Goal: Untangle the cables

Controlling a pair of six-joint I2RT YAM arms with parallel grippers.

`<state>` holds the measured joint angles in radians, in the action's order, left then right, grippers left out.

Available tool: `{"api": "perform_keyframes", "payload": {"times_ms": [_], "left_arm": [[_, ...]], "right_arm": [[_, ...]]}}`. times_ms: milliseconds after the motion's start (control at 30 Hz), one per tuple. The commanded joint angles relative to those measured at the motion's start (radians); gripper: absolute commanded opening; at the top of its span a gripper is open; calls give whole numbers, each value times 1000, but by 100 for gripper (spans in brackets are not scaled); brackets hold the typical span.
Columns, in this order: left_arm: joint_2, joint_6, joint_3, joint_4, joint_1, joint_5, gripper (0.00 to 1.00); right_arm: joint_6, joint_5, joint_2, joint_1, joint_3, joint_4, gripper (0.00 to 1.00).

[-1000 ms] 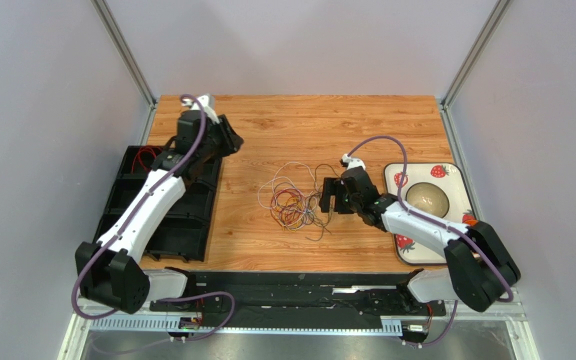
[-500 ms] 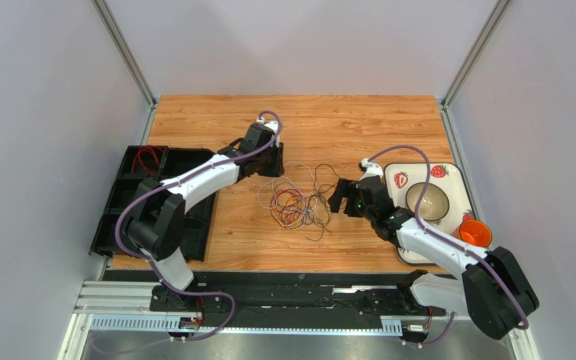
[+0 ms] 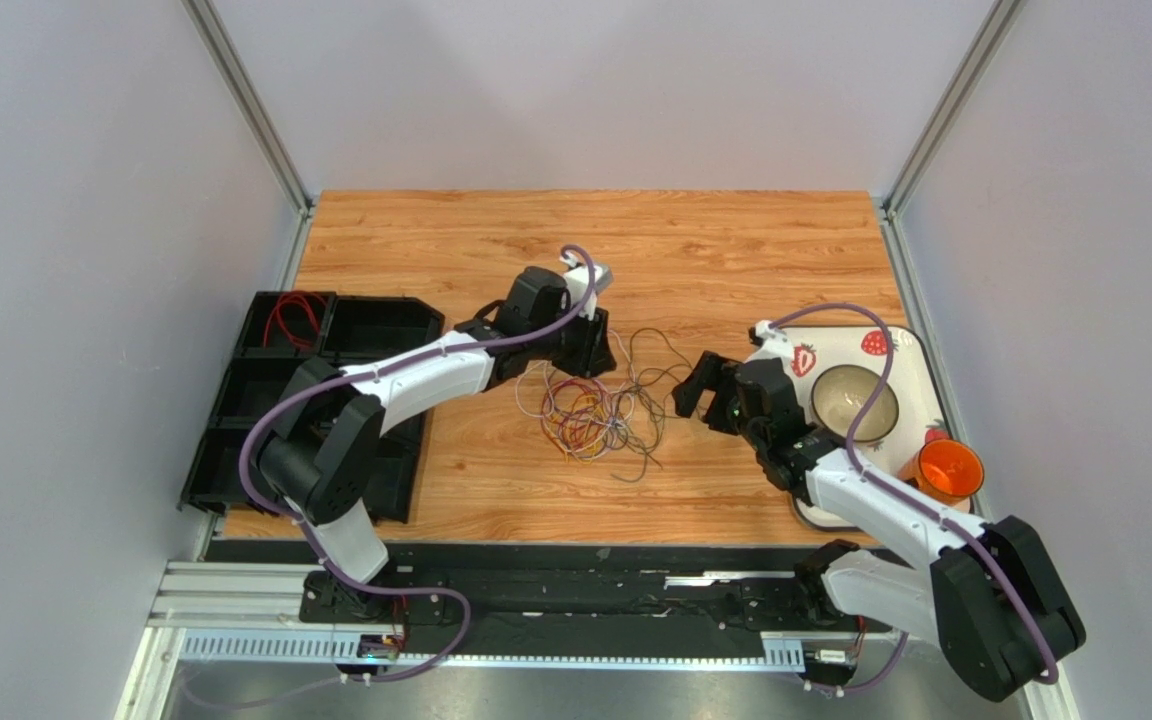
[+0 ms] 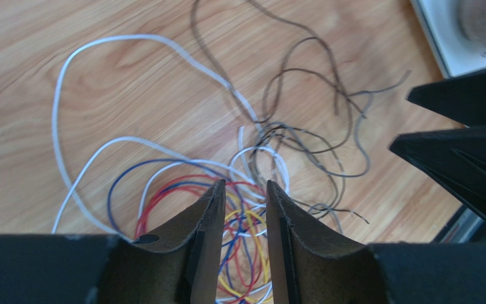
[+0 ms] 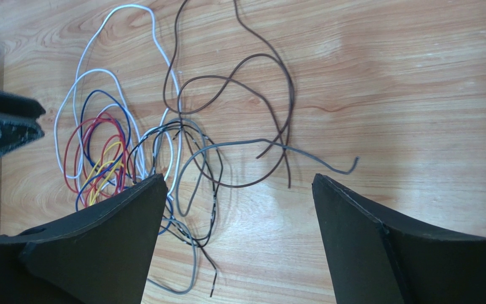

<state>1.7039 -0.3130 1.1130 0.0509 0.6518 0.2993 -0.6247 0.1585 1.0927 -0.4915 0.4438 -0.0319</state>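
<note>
The cables (image 3: 597, 402) lie as a loose tangle of thin red, yellow, blue, white, grey and dark brown wires on the wooden table. My left gripper (image 3: 585, 348) hovers above the tangle's far edge; its jaws stand a narrow gap apart and hold nothing, with the coloured loops (image 4: 245, 221) showing between them. My right gripper (image 3: 699, 393) is wide open and empty just right of the tangle, over the grey and brown strands (image 5: 239, 139).
A black compartment tray (image 3: 312, 405) sits at the left, with red wire (image 3: 291, 318) in its far cell. A strawberry-patterned tray (image 3: 898, 360) with a bowl (image 3: 856, 399) and an orange cup (image 3: 949, 468) sits at the right.
My left arm has swung from the black tray rightward to above the tangle. My right gripper has backed off to the right, away from the tangle.
</note>
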Motion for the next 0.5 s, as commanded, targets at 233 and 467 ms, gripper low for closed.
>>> {"api": "perform_keyframes", "payload": {"times_ms": [233,467], "left_arm": [[-23,82,-18,-74,130,-34,41],[-37,-141,-27,134,141,-357,40]], "right_arm": [[-58,90,-71,13,-45,-86,93],[-53,84,-71,11,-40,-80,93]]}}
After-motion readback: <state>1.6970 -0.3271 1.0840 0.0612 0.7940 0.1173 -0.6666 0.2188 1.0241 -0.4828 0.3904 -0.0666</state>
